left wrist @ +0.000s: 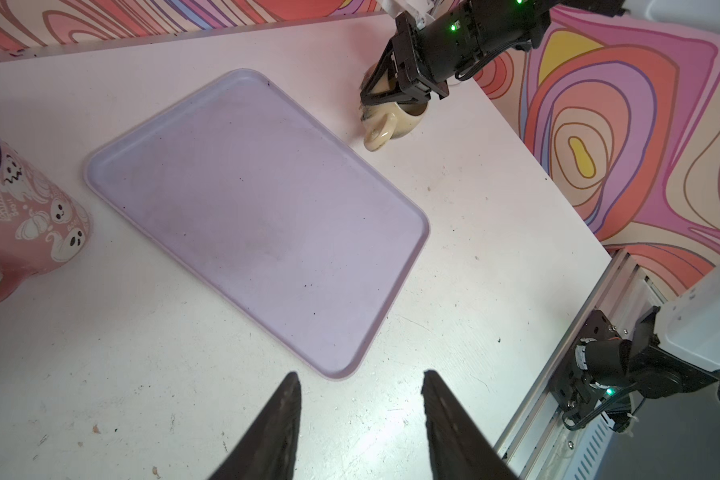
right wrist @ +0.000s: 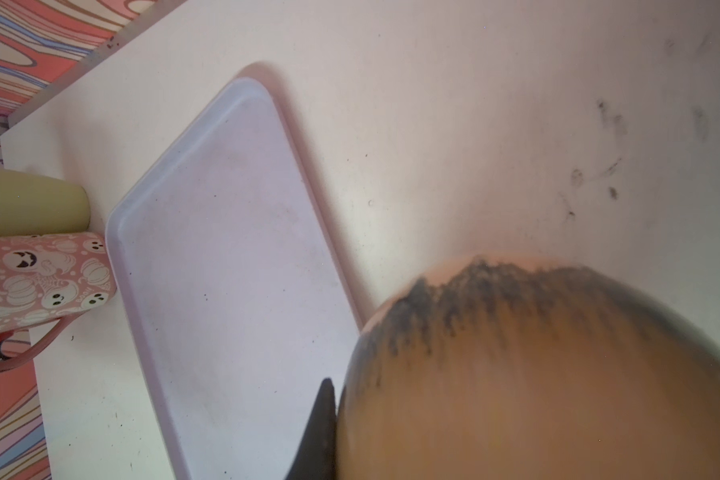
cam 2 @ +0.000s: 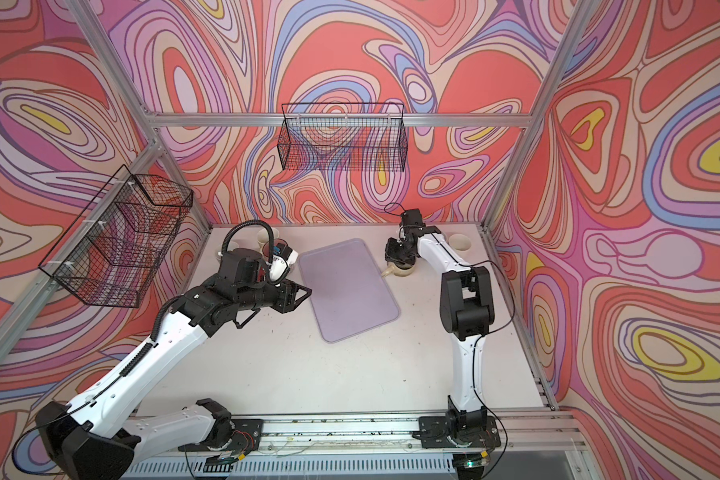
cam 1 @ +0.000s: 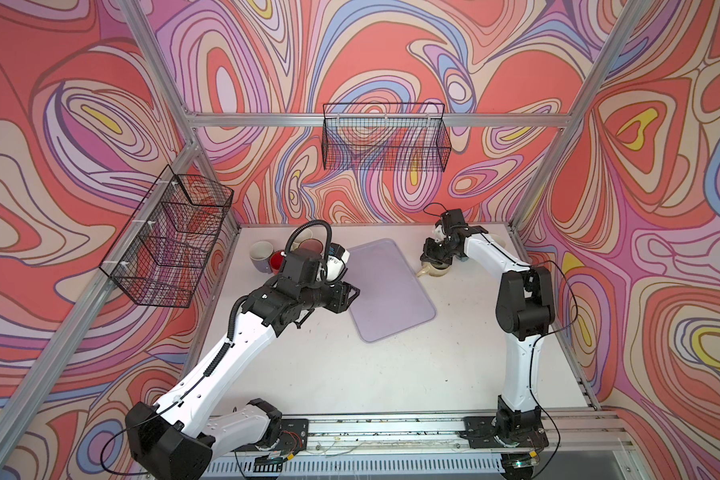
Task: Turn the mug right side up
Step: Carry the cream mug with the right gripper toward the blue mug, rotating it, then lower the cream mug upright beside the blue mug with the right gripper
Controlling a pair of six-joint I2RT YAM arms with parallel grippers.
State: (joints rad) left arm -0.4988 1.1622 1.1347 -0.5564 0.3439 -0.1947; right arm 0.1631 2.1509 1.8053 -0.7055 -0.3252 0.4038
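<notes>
1. Task object. The beige ceramic mug with dark streaks (left wrist: 395,124) is being moved by the right gripper just over the white desk (cam 1: 391,374), just beside the right edge of the empty lilac rectangular plastic tray (cam 1: 391,291) and toward the far right corner of the desk. Its handle points at the tray. In the left wrist view a dark hollow shows at its top, which suggests the mouth faces upward or nearly so. This cannot be confirmed.

2. Right arm. The elbow is raised and the right gripper (cam 1: 434,261) points steeply down onto the mug. The jaws are drawn narrow. 1 finger (right wrist: 321,419) lies against the outer wall; the other is hidden. This is judged to be a pinch on the thin wall, a hold that controls the mug's rotation.

3. Left arm. The forearm is level and aimed across the tray. The left gripper (left wrist: 360,374) hovers over the desk at the tray's left edge, jaws about half apart and holding nothing. It is probably parked there to leave the right arm room.

4. A pink ghost-print mug (left wrist: 30,224) stands just beside a tray corner, uninvolved.
</notes>
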